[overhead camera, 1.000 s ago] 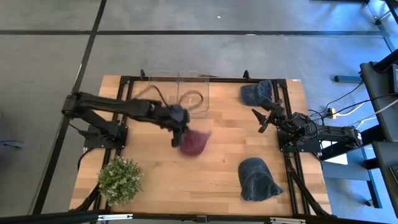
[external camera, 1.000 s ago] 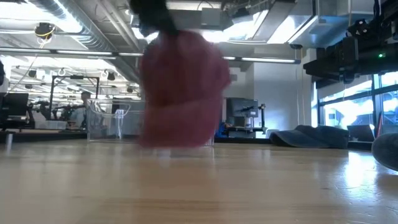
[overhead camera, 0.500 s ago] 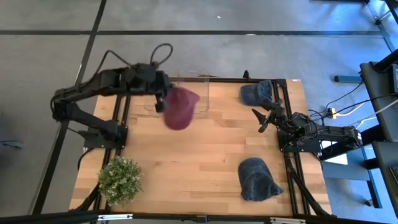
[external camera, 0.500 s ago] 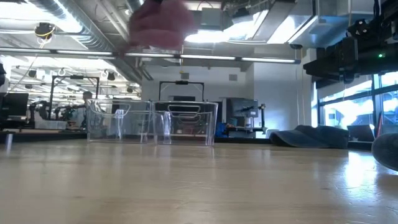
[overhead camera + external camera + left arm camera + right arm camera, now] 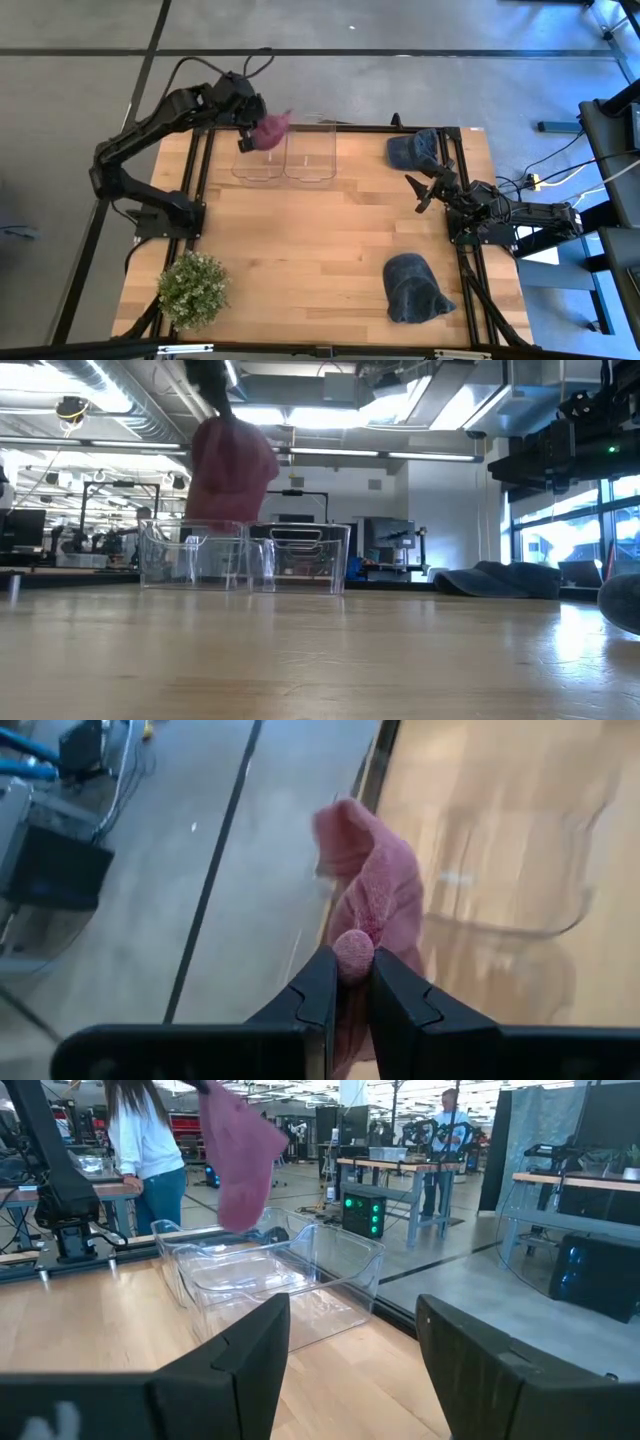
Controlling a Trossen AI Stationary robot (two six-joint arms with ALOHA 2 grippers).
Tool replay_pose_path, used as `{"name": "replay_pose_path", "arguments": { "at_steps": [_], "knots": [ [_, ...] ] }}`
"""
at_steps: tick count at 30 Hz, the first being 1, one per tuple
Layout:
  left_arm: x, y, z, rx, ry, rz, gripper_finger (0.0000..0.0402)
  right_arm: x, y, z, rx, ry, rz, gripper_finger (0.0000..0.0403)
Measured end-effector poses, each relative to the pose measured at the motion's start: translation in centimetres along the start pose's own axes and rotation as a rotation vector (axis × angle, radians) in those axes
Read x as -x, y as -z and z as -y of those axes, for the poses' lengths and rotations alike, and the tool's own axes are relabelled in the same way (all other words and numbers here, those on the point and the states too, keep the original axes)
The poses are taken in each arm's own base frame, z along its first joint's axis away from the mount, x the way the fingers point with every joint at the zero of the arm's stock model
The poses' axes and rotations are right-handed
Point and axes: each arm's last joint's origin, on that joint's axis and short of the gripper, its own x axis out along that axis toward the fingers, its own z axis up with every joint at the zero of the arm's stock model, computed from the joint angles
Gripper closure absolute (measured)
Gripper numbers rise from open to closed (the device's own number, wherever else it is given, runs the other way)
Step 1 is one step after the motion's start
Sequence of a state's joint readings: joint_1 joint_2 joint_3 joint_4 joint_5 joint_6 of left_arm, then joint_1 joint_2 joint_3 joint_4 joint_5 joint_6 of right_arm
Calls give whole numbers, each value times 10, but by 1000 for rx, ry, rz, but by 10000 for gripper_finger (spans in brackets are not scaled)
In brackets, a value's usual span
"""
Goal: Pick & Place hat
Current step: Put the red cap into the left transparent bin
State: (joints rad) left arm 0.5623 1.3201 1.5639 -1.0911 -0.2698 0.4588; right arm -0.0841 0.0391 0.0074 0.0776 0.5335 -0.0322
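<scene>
A pink cloth hat (image 5: 270,127) hangs from my left gripper (image 5: 250,128) over the left of two clear plastic bins (image 5: 258,158) at the table's far edge. In the low view the hat (image 5: 230,465) hangs with its lower end about level with that bin's rim (image 5: 190,525). It also shows in the right wrist view (image 5: 240,1155). My left gripper (image 5: 345,982) is shut on the hat. My right gripper (image 5: 418,192) waits open and empty by the table's right edge, its fingers spread wide in its own view (image 5: 350,1340). My left gripper pinches a bunched fold of the hat's cloth (image 5: 352,953) between its two fingers; a small lump of cloth bulges out between the fingertips. The rest of the hat (image 5: 372,880) hangs slack beyond and below the fingers, lifted clear of the table.
The second clear bin (image 5: 310,155) stands right beside the first. A dark blue hat (image 5: 415,288) lies near the front right, another (image 5: 412,148) at the far right corner. A potted plant (image 5: 192,288) stands at the front left. Bare wood lies in the middle.
My left gripper has carried the pink hat from the middle of the table up and toward the far edge. It then came down some over the left clear bin. The hat has stayed in its hold and swung as it went. My right arm has kept still.
</scene>
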Motion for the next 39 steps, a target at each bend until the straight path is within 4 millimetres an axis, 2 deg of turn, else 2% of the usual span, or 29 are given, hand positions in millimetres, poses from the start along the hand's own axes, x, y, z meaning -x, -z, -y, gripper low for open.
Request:
{"name": "replay_pose_path", "arguments": {
  "at_steps": [5,15,22,26,31,39],
  "knots": [
    [-30,0,-10,-34,5,-92,366,0,0,0,-1,0,0,185],
    [-109,7,-28,-31,44,-287,368,0,0,0,-5,0,0,185],
    [-152,12,-43,-6,-15,-317,368,0,0,0,-31,-1,0,185],
    [-162,14,-51,6,-59,-317,350,0,0,0,-30,-3,1,185],
    [-163,13,-53,5,-108,-326,330,0,0,0,-30,-3,1,185],
    [-162,13,-54,13,-134,-342,323,0,0,0,-29,-3,1,185]
  ]
}}
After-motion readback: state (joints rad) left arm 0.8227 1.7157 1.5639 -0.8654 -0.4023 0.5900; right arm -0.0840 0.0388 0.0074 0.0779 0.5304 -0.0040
